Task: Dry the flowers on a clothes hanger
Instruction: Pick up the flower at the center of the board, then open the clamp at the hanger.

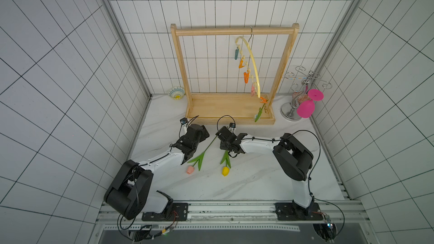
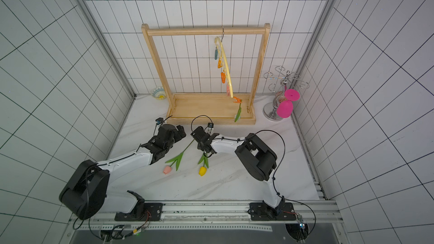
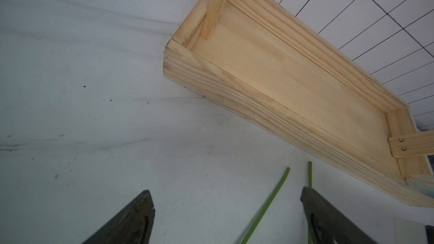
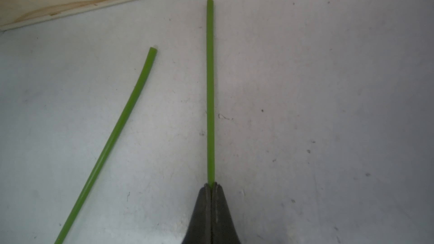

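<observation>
The pale yellow clothes hanger (image 1: 252, 62) (image 2: 226, 63) hangs by its hook from the wooden rack's top bar. A white flower (image 1: 259, 114) (image 2: 237, 116) hangs head down from its lowest orange clip. The pink flower (image 1: 190, 169) (image 2: 167, 169) and the yellow flower (image 1: 225, 171) (image 2: 202, 171) lie on the table between the arms. My right gripper (image 4: 213, 185) is shut on the yellow flower's stem (image 4: 210, 90), which runs on ahead towards the rack. My left gripper (image 3: 225, 191) is open, with the pink flower's stem (image 3: 270, 205) lying below its fingers, untouched.
The wooden rack (image 1: 231, 112) (image 3: 270, 71) stands at the back of the table, its tray base just ahead of both grippers. A small patterned bowl (image 1: 176, 92) sits at the back left. At the back right, a silver swirly stand (image 1: 291, 111) holds magenta goblets (image 1: 305, 109).
</observation>
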### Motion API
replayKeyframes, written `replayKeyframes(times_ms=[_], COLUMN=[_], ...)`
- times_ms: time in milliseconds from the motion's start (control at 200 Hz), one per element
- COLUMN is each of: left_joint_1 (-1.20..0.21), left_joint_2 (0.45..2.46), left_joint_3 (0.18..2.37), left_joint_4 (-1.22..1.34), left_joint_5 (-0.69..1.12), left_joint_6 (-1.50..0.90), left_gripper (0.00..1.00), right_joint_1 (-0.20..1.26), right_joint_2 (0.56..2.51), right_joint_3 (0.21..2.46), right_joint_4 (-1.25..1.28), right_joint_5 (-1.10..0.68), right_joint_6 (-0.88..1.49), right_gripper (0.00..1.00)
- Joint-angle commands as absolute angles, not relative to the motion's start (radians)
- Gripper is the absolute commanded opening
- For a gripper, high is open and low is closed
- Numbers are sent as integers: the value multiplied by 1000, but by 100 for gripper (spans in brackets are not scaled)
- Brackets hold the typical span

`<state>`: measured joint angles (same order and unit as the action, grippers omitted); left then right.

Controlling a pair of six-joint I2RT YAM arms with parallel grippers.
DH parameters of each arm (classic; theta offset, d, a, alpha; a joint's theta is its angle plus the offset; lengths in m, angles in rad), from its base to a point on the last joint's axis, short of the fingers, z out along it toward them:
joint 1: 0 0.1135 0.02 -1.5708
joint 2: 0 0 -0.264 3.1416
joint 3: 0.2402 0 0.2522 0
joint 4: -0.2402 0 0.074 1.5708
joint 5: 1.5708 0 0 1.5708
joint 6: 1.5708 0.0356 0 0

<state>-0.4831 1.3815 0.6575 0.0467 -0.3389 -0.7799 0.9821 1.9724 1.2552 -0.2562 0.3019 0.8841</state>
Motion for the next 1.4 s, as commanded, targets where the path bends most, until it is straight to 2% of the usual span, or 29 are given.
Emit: replayKeyframes(times_ms=[0,160,300,465,545,725,1075,1394], left_joint_1=[-480,-480,-486,-526,-562,-606,-617,-622], left_joint_2=[1339,1308,1328,1445,1528,1708,1887,1964], left_joint_3=[601,527,597,797,878,1010,1343,1521], left_joint_4=[183,438,575,639,739,958,702,534], left_joint_5=[-290,-123,118,231,280,314,368,399], left_joint_6=[-741,-645,-572,-516,-416,-235,28,92], left_gripper=[95,89,86,86,81,80,74,73], right_joint_1=[992,985,927,853,814,743,691,672], right_joint_2=[1786,1494,1322,1241,1229,1213,1196,1194], right_joint_3=[1197,992,883,867,879,877,824,818], right_joint_4=[-232,-81,-26,-68,-93,-77,146,232], right_joint_5=[393,546,482,401,373,342,357,302], right_joint_6=[795,636,535,499,490,479,361,317], right_gripper=[0,0,0,0,0,0,0,0])
